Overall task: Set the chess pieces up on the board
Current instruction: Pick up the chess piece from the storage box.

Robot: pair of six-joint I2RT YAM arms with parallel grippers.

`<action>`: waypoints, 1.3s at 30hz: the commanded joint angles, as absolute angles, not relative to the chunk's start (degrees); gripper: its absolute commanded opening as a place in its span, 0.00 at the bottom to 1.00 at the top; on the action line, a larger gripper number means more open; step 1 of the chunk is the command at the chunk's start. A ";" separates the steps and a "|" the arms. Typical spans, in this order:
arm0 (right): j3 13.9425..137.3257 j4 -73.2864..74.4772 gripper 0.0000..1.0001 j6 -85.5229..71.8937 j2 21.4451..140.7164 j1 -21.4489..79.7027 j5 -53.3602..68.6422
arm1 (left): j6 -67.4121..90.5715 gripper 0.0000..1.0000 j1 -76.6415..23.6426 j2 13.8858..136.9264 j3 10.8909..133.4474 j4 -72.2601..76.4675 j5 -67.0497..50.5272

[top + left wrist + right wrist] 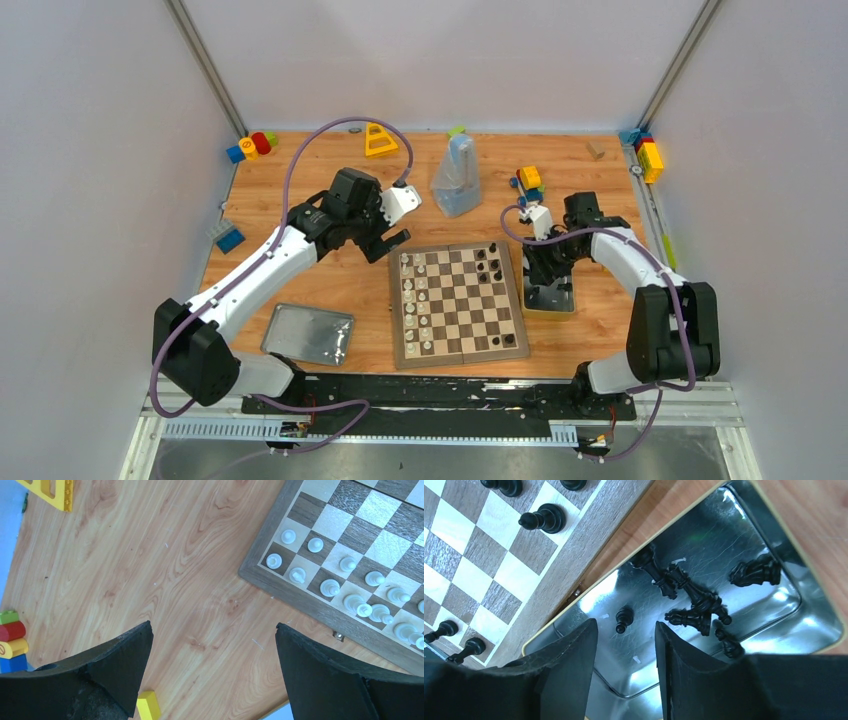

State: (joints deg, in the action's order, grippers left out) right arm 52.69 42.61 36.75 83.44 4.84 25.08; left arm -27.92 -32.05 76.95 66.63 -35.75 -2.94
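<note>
Wooden board (462,302), cream chess pieces (330,587) along left edge, few black right

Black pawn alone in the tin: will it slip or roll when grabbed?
Probably light, being tiny beside the right gripper. The pawn looks glossy and rounded, so it may squirt from the pinch. On the shiny tin it likely slides or rolls if nudged.

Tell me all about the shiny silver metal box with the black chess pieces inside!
The shiny silver metal box is a shallow rectangular tin with rounded corners, a thin golden-looking rim and a scratched, mirror-like floor. It sits open and flat on the wooden table, close beside the brown-bordered wooden chessboard; a strip of table shows between them. Several small black chess pieces lie toppled inside, most in a heap, a pawn apart on one side and at least one piece apart on the other. The right arm's black claw hovers open above that pawn.
</note>
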 commanded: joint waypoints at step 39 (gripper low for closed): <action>50.64 40.88 0.04 34.80 85.04 5.76 24.16 | -26.02 1.00 -31.62 74.17 65.05 -34.63 -4.33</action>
